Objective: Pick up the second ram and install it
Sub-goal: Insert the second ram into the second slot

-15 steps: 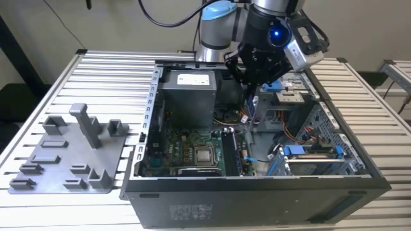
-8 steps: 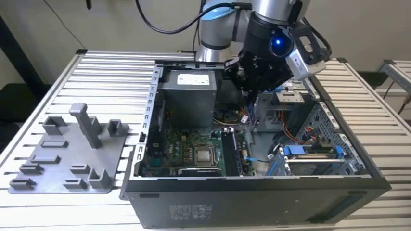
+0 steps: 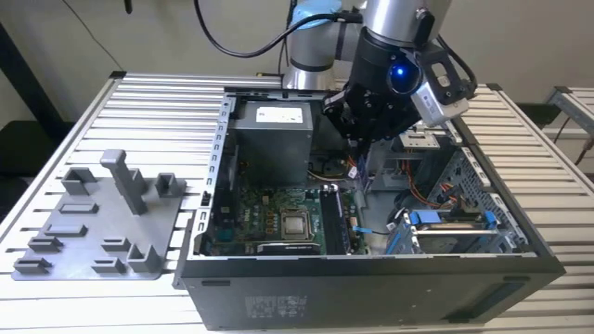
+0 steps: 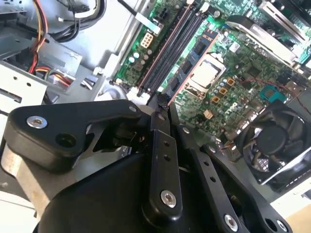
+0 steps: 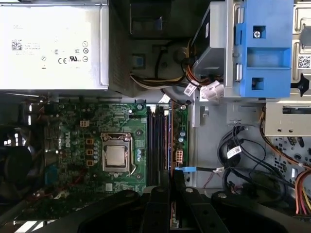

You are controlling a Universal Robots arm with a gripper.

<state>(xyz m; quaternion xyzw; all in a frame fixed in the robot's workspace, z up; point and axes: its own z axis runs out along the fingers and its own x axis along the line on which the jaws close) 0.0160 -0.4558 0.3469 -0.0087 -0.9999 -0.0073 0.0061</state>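
Note:
My gripper (image 3: 358, 147) hangs inside the open computer case (image 3: 371, 268), shut on the second ram (image 3: 361, 174). The ram is a thin dark stick, pointing down from the fingertips. In the second wrist view the gripper (image 4: 163, 103) holds the stick (image 4: 190, 63), which shows as a narrow board with dark chips above the motherboard (image 4: 243, 63). In the first wrist view the gripper (image 5: 171, 178) holds it edge-on, so the stick (image 5: 171, 141) is a thin line right beside the black memory slots (image 5: 156, 145). It is still above the board.
The grey power supply (image 3: 274, 136) stands behind the board, with the processor socket (image 5: 116, 156) and a fan (image 4: 272, 141) beside the slots. A blue drive bracket (image 5: 262, 48) and loose cables (image 5: 252, 165) crowd the other side. A grey parts fixture (image 3: 102, 223) lies at the exterior view's left.

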